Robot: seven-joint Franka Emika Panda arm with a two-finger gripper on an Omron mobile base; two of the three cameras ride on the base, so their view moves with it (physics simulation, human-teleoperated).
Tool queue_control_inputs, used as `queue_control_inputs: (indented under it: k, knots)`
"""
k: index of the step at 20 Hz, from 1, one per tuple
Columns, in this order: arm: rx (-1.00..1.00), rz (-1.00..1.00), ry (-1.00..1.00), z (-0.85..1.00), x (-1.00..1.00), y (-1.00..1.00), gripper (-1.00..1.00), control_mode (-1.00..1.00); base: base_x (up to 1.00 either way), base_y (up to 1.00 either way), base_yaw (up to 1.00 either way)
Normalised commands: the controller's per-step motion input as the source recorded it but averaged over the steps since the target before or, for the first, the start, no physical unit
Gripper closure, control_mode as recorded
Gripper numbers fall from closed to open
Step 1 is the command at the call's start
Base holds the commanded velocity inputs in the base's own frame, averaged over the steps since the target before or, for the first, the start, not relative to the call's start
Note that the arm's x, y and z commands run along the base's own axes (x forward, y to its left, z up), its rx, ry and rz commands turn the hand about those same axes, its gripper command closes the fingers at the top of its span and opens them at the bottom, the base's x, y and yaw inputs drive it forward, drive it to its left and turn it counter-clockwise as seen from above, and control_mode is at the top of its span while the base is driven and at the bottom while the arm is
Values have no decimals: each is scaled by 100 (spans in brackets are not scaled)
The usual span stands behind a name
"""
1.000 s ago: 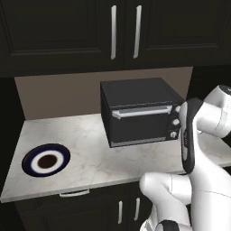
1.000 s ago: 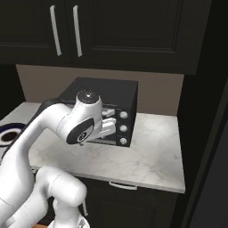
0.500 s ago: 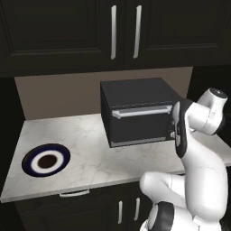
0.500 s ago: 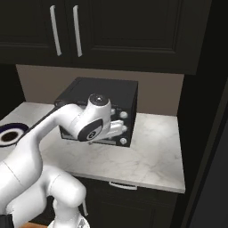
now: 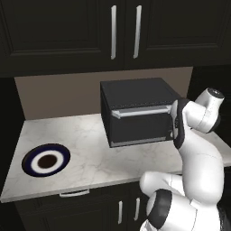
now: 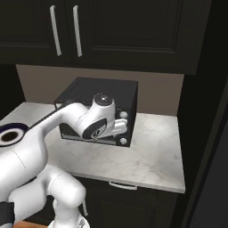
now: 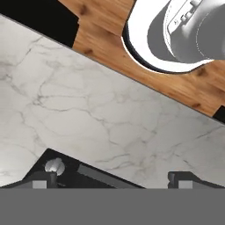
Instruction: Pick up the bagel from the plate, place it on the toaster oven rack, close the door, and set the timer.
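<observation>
- sitting bare, the plate (image 5: pixel 46 160) lies at the counter's (image 5: pixel 90 153) left end, well apart from the oven (image 5: pixel 137 110).
- the door (image 5: pixel 142 126) is up, shut.
- gripper (image 7: pixel 113 178) at the oven's knob (image 7: pixel 54 165) side; fingertips (image 7: pixel 44 178) apart, holding nothing.

Door (image 5: pixel 140 122) shut; plate (image 5: pixel 46 160) bare.

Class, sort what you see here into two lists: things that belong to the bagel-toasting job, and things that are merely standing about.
Belonging to the job:
- the plate, nothing on it
- the door, shut
- the knob at the oven's front
- the gripper, over the counter by the oven

Standing about:
- the marble counter
- the upper cabinets
- the wooden floor
</observation>
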Motion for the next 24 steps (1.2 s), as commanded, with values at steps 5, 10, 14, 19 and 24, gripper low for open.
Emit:
queue_control_inputs:
  k: [5, 10, 14, 19, 24]
  knots:
    - [0, 52, -11, -5, 17, 0, -100, -100, 0, 0, 0]
    - [0, 93, -7, -18, 28, 0, -100, -100, 0, 0, 0]
    - [-3, 96, -4, -21, 17, 0, -100, -100, 0, 0, 0]
    - [-15, 87, -11, -2, 10, -1, -100, -100, 0, 0, 0]
    - [-21, 79, -25, 0, 0, -4, -100, -100, 0, 0, 0]
